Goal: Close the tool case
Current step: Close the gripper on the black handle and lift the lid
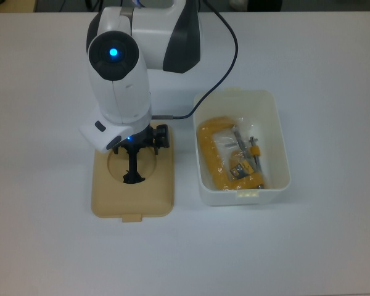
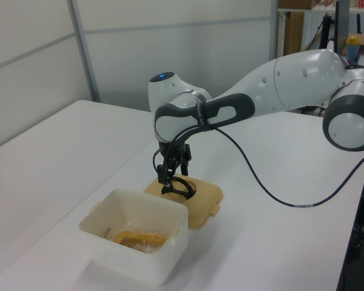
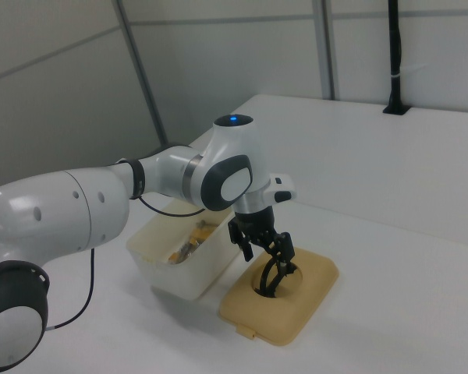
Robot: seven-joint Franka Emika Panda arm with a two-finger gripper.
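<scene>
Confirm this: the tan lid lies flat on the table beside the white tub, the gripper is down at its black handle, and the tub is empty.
Not empty. The top view shows the tub holding an orange clamp in a clear bag. The rest holds: the lid lies beside it, gripper at the handle.

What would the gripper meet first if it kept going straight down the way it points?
Most likely the black handle in the round recess of the tan plastic lid; the gripper hangs right over it, fingers spread to either side, though any remaining gap is unclear.
</scene>
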